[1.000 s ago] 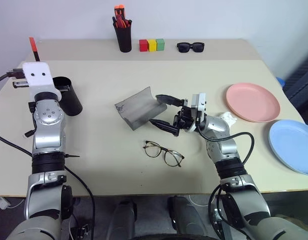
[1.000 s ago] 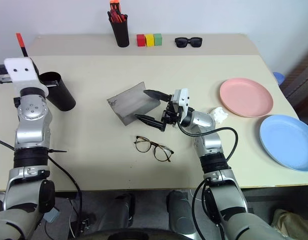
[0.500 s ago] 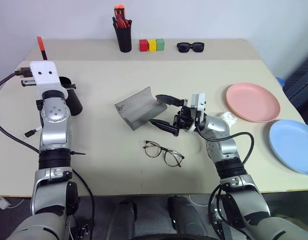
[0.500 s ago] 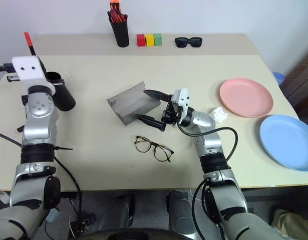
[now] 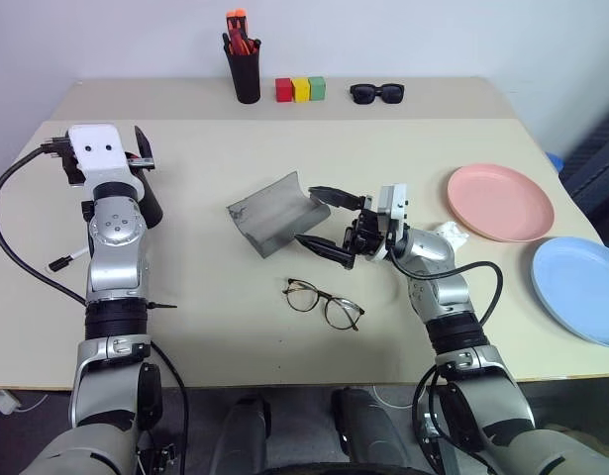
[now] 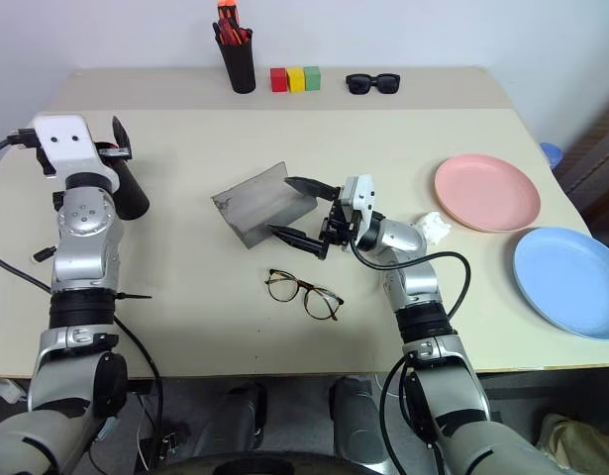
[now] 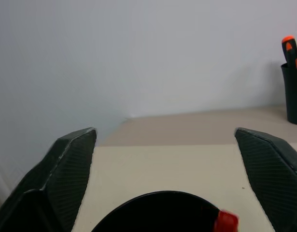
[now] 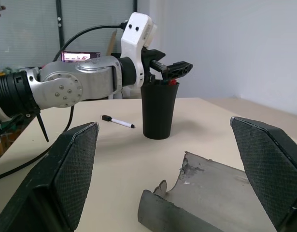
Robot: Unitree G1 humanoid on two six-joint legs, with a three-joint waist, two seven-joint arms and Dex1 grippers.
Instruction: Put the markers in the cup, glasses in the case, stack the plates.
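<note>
While the left gripper (image 7: 167, 159) hangs over the black cup (image 8: 158, 110) at the table's (image 5: 205, 297) nine o'clock, fingers spread wide, the red-capped marker (image 7: 226, 222) stands inside the cup and the white marker (image 8: 118, 121) lies on the table beside it. At centre, the grey case (image 5: 271, 212) lies open, the glasses (image 5: 324, 301) at its five o'clock. The right gripper (image 5: 324, 221), fingers wide and holding nothing, hovers beside the case. At three o'clock sit the pink plate (image 5: 499, 201) and blue plate (image 5: 578, 285), apart.
</note>
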